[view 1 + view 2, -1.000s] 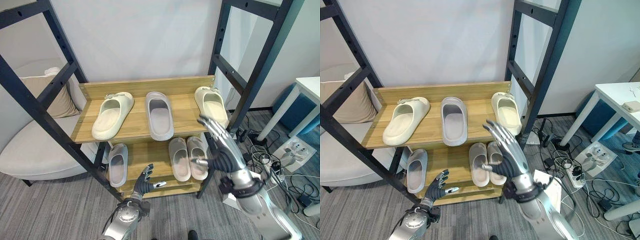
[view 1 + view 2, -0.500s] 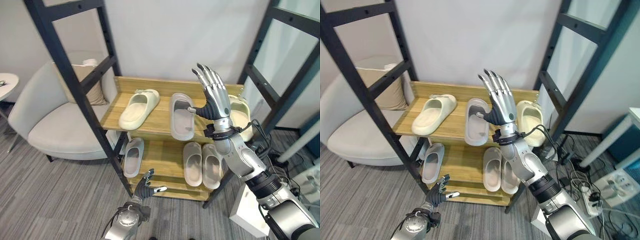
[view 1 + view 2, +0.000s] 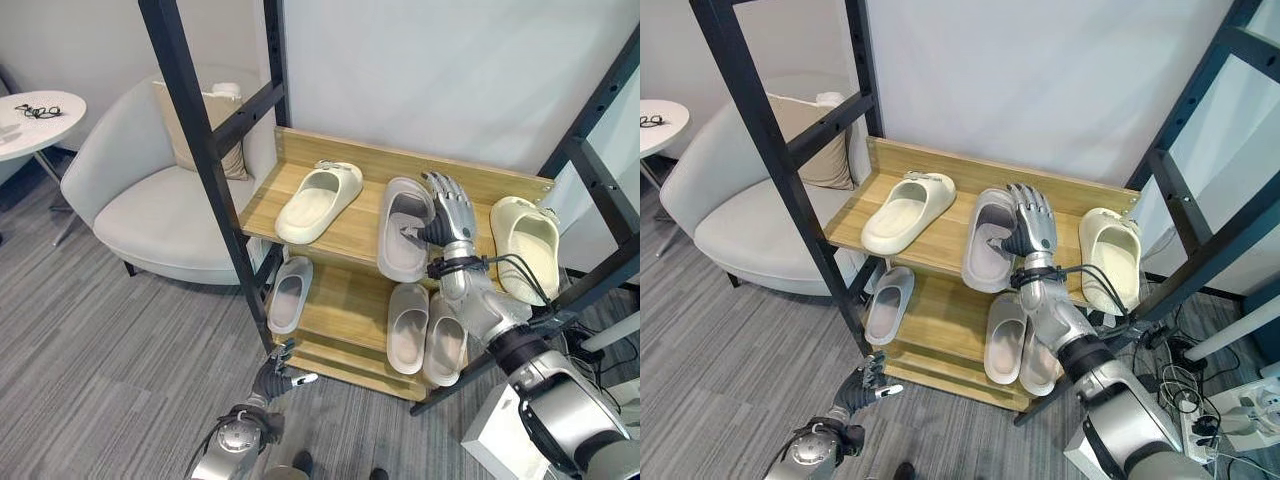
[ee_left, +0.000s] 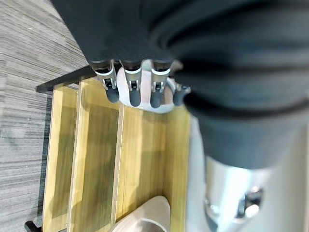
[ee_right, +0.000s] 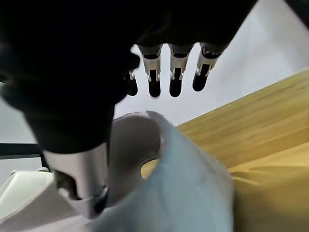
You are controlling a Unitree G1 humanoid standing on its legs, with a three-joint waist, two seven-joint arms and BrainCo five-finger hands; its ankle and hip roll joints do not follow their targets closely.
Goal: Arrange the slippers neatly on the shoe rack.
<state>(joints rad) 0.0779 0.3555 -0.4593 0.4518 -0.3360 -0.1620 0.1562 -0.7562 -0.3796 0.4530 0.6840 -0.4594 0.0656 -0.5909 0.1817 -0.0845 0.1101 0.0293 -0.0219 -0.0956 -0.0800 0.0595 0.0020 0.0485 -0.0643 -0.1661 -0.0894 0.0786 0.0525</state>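
Your right hand (image 3: 447,213) rests released on the grey slipper (image 3: 401,230) on the rack's (image 3: 330,222) upper shelf; left hand (image 3: 273,374) hangs low, relaxed.

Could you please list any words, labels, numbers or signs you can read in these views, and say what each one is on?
There is no readable text.
The cream slippers and grey slippers on the shoe rack carry no print that can be made out.
The right hand at the upper grey slipper and the left hand low by the floor bear no legible markings.
The armchair is plain.
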